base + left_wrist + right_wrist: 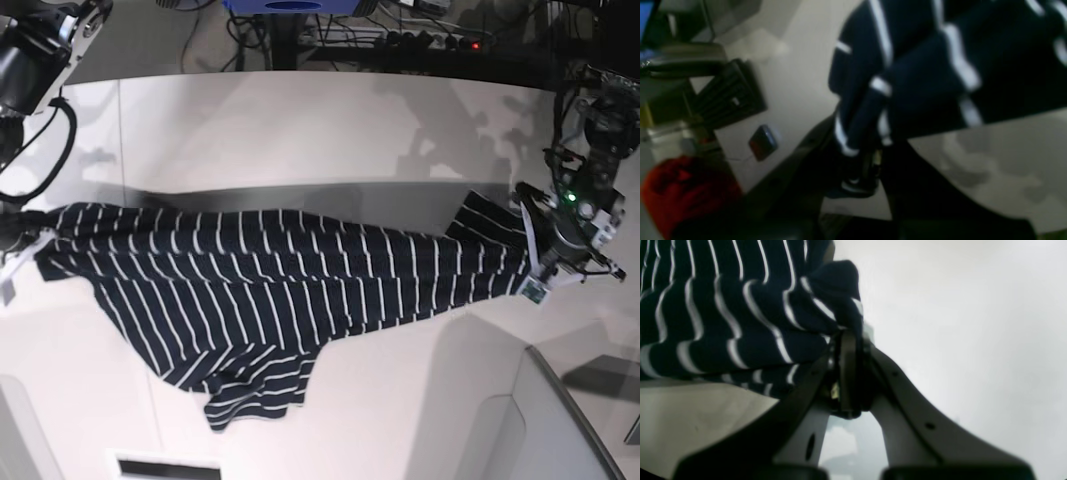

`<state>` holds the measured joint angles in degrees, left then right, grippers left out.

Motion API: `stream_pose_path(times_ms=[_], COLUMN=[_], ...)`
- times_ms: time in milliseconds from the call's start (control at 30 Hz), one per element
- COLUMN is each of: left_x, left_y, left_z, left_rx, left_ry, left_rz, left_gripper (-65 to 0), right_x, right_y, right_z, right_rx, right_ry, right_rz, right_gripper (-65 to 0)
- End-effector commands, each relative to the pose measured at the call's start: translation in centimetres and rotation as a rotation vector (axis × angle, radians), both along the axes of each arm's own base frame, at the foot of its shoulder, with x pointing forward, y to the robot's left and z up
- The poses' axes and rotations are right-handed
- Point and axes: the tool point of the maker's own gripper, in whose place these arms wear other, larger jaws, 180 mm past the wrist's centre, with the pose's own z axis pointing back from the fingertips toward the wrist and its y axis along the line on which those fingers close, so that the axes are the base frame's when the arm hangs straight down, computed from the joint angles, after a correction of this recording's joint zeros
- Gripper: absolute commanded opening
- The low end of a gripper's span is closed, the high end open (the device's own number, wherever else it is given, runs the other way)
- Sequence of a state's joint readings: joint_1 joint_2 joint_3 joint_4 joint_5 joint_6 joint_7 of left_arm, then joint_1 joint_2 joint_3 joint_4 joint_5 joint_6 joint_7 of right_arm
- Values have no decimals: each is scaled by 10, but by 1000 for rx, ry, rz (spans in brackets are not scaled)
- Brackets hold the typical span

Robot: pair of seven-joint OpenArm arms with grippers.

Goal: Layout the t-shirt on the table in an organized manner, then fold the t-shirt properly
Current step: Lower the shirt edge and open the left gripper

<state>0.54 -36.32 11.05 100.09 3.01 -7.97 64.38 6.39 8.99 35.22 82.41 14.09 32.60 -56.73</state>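
White table [300,130], stretched t-shirt [280,280]

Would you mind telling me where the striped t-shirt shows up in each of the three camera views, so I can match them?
Left wrist: the t-shirt fills the upper right, pinched in the left gripper.
Right wrist: it fills the upper left, pinched in the right gripper.
Base: it stretches across the middle between both arms.
Shared landmark: the white table beneath the shirt.
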Motion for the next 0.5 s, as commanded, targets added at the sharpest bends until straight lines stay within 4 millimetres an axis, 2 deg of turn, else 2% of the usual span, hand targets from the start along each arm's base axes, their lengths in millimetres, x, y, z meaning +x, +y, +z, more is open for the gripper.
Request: stream_pose_path(times_ms=[0, 167, 233, 333, 400, 467], left_x=[10, 2, -3, -14, -15, -20], left_y=[11, 15, 17, 33, 42, 53], left_z=[18, 14, 14, 7, 8, 12], left_rx=[67, 183, 230, 317, 355, 353], left_ry=[-53, -59, -55, -17, -11, -22], left_rz=[4, 6, 5, 15, 28, 78], left_gripper=[-619, -304, -199, -54, 0, 0], right_x=[13, 9, 9, 5, 6, 7], right_y=[-9, 20, 29, 34, 35, 33], right_z=[18, 2, -2, -7, -6, -6], right_rx=[-27, -23, -3, 7, 6, 5], right_ry=[-61, -21, -18, -9, -25, -35], right_rz=[-4, 86, 89, 94, 95, 91], right_gripper=[-648, -648, -648, -648, -648, -648])
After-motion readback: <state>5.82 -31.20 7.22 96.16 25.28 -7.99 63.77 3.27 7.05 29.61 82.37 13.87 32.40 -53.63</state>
